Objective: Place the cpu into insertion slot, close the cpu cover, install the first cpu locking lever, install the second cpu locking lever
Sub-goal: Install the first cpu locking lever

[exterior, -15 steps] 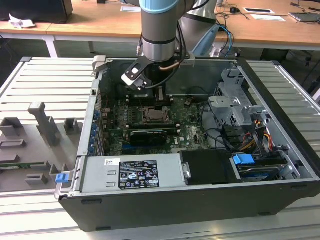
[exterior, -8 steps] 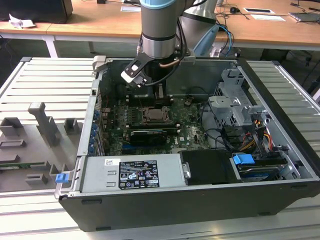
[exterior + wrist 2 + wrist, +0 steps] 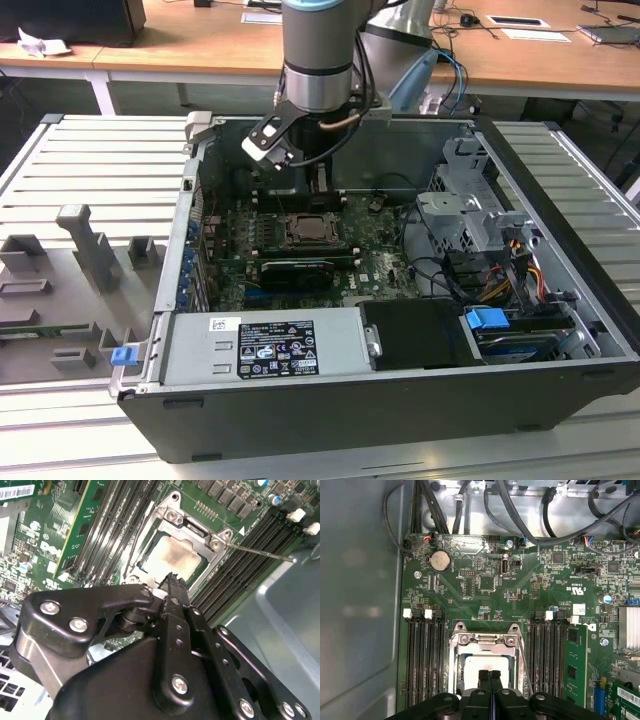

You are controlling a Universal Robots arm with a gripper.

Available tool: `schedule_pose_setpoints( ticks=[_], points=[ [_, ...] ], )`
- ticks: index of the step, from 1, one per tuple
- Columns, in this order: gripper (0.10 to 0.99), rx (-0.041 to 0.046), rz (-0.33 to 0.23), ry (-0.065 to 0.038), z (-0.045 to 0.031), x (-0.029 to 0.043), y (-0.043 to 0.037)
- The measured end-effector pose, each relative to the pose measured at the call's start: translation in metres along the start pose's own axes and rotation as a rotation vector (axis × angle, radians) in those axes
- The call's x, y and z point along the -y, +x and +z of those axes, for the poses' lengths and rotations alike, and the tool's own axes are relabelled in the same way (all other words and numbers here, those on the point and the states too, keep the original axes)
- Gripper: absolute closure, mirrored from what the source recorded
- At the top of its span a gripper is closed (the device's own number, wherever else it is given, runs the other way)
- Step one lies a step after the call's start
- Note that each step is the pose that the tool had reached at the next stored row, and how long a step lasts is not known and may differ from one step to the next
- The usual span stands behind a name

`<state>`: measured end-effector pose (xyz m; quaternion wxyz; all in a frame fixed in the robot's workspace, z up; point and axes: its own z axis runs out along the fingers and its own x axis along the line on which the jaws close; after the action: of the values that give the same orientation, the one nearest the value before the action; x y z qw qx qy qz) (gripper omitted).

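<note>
Gripper hangs low inside the open computer case, fingers pressed together with nothing between them. The tips sit just over one edge of the cpu, contact not discernible. The cpu lies flat in the insertion slot between the banks of black memory slots — cpu cover down around it, framing its pale face. One thin lever rod juts from the socket corner across the memory slots, angled away from the frame.
</note>
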<state>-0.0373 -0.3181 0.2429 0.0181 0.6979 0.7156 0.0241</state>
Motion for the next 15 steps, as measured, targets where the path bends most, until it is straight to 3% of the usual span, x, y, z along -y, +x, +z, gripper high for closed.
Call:
schedule_pose_setpoints(
  ticks=[6,8,11,15],
  points=[
    [0.980,-0.0007,0.000,0.000,-0.0168,-0.0009,0.0001],
    [0.980,-0.0013,0.000,0.000,-0.0189,-0.0010,0.0002],
    [0.980,-0.0077,-0.112,0.001,-0.0188,-0.0009,0.0002],
    [0.980,-0.0106,-0.160,0.001,-0.0185,-0.0001,-0.0002]
  ],
)
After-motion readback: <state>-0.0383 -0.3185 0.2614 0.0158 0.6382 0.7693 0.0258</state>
